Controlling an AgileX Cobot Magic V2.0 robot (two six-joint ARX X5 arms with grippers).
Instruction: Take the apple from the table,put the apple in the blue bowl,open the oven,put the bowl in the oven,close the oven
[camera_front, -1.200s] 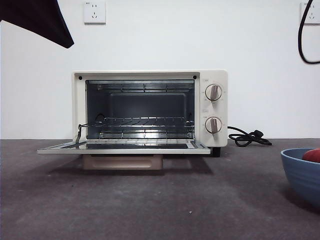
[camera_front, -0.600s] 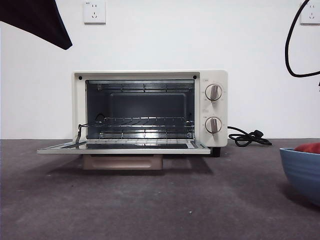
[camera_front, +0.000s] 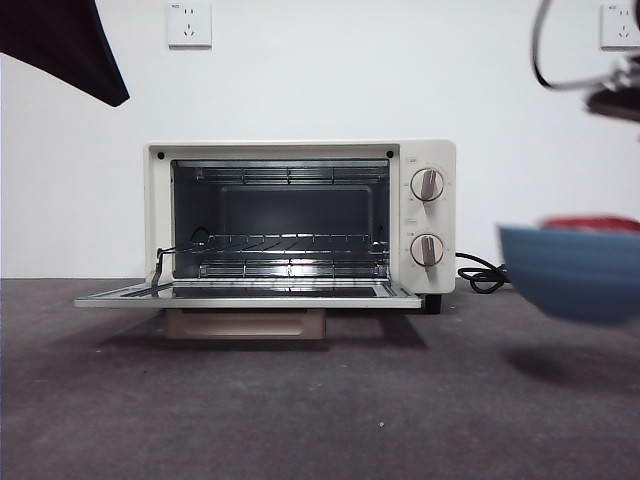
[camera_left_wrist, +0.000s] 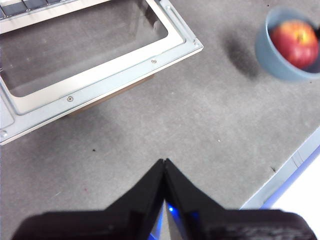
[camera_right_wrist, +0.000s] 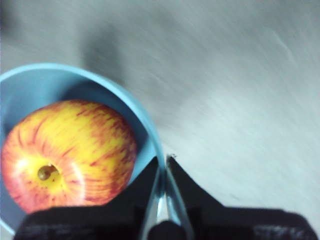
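Observation:
The cream oven (camera_front: 300, 215) stands with its door (camera_front: 245, 295) folded down flat and the wire rack showing inside. My right gripper (camera_right_wrist: 164, 165) is shut on the rim of the blue bowl (camera_right_wrist: 30, 95), and the red-yellow apple (camera_right_wrist: 70, 155) lies in it. Blurred, the bowl (camera_front: 575, 270) hangs above the table (camera_front: 300, 400) to the right of the oven, its shadow below, with the apple (camera_front: 595, 223) peeking over the rim. My left gripper (camera_left_wrist: 164, 162) is shut on nothing, high over the table in front of the door frame (camera_left_wrist: 110, 82). From there the bowl (camera_left_wrist: 270, 55) and apple (camera_left_wrist: 297, 42) show off to one side.
A black power cord (camera_front: 485, 275) lies coiled on the table behind the oven's right side. Wall sockets (camera_front: 189, 24) sit high on the white wall. The table's front edge (camera_left_wrist: 280, 185) runs close to my left gripper.
The bowl with the apple has risen off the table and moved left towards the oven. The right arm has come further into the front view. The left arm has barely moved.

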